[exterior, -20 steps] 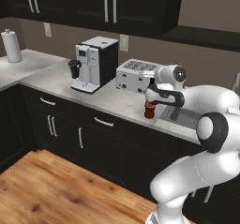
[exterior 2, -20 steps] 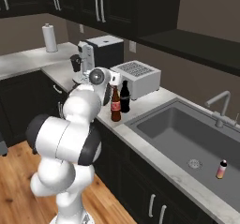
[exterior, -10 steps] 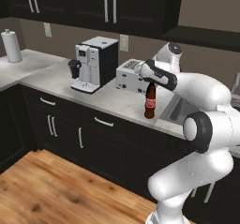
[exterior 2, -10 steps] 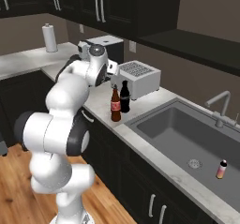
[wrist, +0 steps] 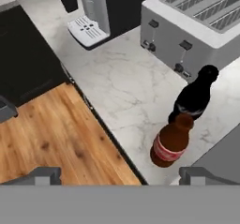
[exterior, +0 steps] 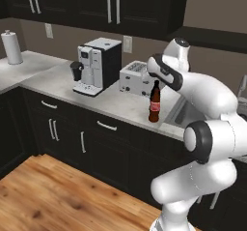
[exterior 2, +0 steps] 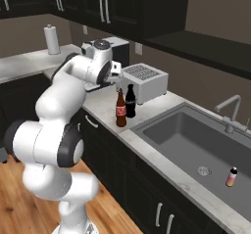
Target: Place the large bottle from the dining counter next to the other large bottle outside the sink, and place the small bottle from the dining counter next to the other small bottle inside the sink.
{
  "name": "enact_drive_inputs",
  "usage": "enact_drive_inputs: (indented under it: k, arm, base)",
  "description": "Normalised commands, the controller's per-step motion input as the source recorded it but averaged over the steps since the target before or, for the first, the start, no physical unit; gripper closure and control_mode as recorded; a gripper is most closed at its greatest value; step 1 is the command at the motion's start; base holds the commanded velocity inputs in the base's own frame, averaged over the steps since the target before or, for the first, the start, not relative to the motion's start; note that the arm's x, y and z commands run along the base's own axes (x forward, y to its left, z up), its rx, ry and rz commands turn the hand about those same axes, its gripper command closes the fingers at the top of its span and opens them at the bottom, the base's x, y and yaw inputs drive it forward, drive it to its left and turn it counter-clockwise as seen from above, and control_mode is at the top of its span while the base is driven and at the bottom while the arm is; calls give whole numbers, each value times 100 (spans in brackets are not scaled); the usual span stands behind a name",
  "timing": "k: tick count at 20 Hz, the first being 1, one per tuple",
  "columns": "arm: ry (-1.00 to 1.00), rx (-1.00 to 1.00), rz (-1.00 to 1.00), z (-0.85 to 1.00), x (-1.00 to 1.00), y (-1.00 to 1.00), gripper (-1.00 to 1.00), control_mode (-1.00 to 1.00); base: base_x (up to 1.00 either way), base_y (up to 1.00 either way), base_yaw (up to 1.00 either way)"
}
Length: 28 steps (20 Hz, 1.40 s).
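- My gripper (wrist: 119, 174) is spread wide and holds nothing. I see its two dark tips at the bottom of the hand view, far apart from each other.
- In the right base view the gripper (exterior 2: 116, 73) hangs up above the two big bottles, near the toaster (exterior 2: 143, 81).
- The brown cola bottle (exterior 2: 120, 110) with the red label stands up straight on the pale marble worktop (exterior 2: 105, 105). It is outside the sink (exterior 2: 196, 142), close to the sink's left edge.
- The black bottle (exterior 2: 130, 102) stands just beside the cola bottle, a bit nearer the toaster. I cannot tell if the two touch.
- From the hand view I look down on both: the cola bottle (wrist: 172, 142) is nearer the counter's front edge, and the black bottle (wrist: 196, 96) is behind it, by the toaster (wrist: 197, 25).
- A tiny bottle (exterior 2: 231, 176) with a red label stands inside the sink, near the drain.
- A black coffee machine (exterior: 95, 65) sits on the worktop to the left of the toaster.
- A paper towel roll (exterior: 11, 47) stands far off on the left.
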Motion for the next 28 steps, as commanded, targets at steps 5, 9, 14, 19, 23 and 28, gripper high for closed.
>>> enact_drive_inputs:
  k: [5,9,14,19,23,28]
  arm:
    - [7,-17,15,-41,-40,12,-100,-100]
    - [1,-20,8,-9,-47,29,-100,-100]
    - [0,-17,2,0,-62,27,-100,-100]
    - [-6,-8,0,1,-68,7,-100,-100]
    - [-4,0,0,0,-62,0,-100,-100]
    - [-4,3,-5,0,-63,0,-100,-100]
  base:
    - [0,0,0]
    - [0,0,0]
    - [0,0,0]
    - [0,0,0]
    - [0,0,0]
    - [0,0,0]
